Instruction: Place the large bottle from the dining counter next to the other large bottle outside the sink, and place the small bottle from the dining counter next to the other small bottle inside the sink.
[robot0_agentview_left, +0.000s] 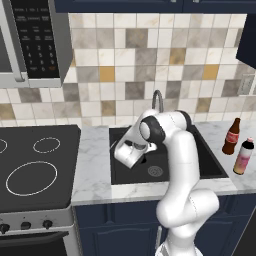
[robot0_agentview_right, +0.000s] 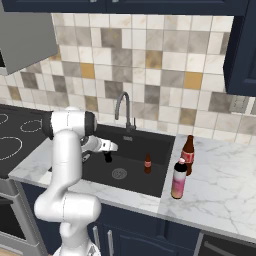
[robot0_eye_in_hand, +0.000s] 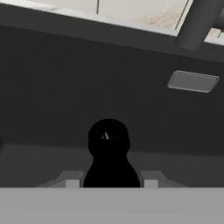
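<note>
Gripper (robot0_agentview_right: 108, 156) is clamping the small bottle (robot0_eye_in_hand: 108, 153) over the sink (robot0_agentview_right: 155, 187), left of the other small bottle (robot0_agentview_right: 147, 163). Should be lowering it upright, just beside that one, before letting go.

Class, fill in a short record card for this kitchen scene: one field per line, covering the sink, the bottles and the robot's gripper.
Sink: dark basin set in a marble counter
In sink: small bottle, upright near the right wall
On counter: brown bottle and pink bottle, upright, right of the sink
Gripper: over the basin, fingers shut on a dark small bottle
Tap: behind the basin
</note>
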